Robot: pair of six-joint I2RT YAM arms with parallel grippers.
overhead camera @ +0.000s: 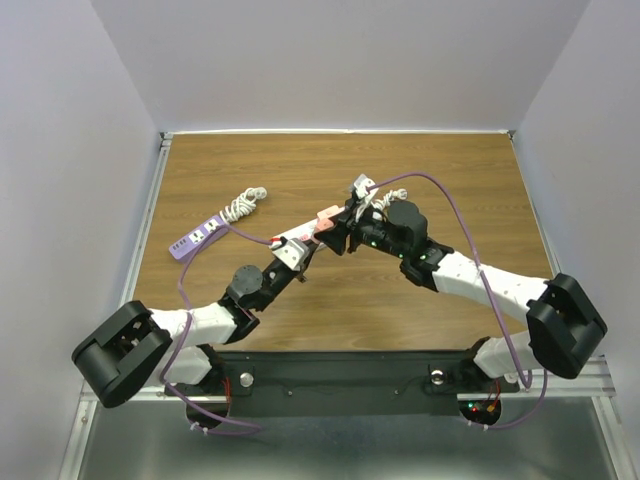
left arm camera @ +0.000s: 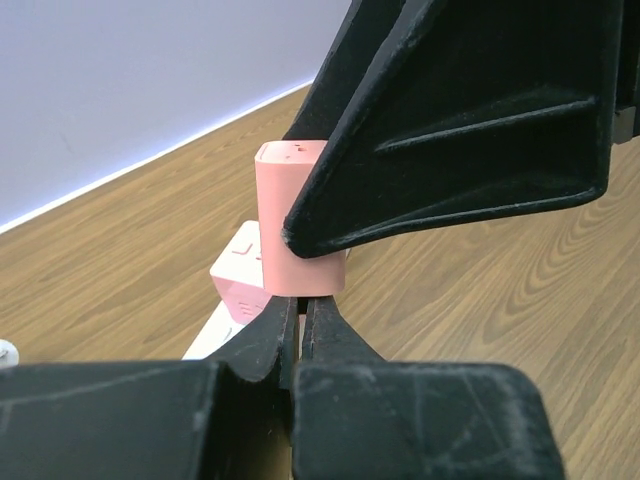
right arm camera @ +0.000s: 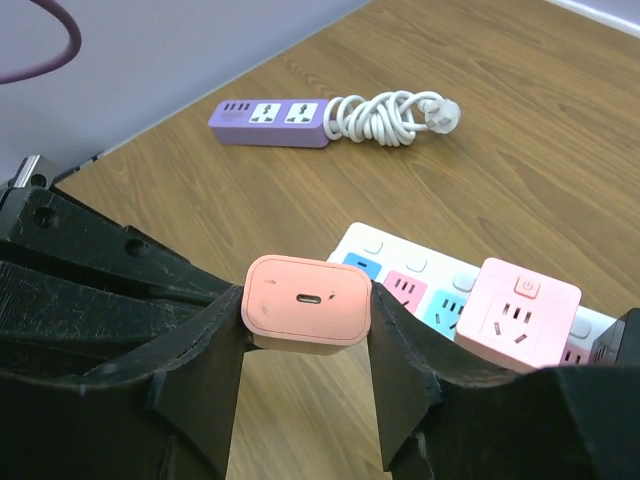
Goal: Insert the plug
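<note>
A wooden table (overhead camera: 450, 170) carries two socket strips. A white strip (right arm camera: 420, 275) with pastel sockets and a pink end block lies just below the meeting point of the two arms. A purple strip (right arm camera: 268, 118) with its coiled white cord (right arm camera: 390, 105) lies well apart, toward the far left.

The right end effector (right arm camera: 310, 312) is clamped on the pink plug (right arm camera: 307, 298), one finger on each side. The plug's small port faces the wrist camera, so its prongs are judged to point sideways at the left fingertips, though they are hidden.

The left end effector (left arm camera: 300, 318) is closed to a thin slit at the prong end of the plug. Whether anything is pinched in it cannot be told.

The step in hand is judged to be a handover from the left end effector to the right: the plug is held above the strip and is not yet seated. For the next move, the left end effector would have to open and let go of the plug; later the plug would have to be turned upright, its prongs matched to one socket, and a straight downward push applied while the strip is steadied.
</note>
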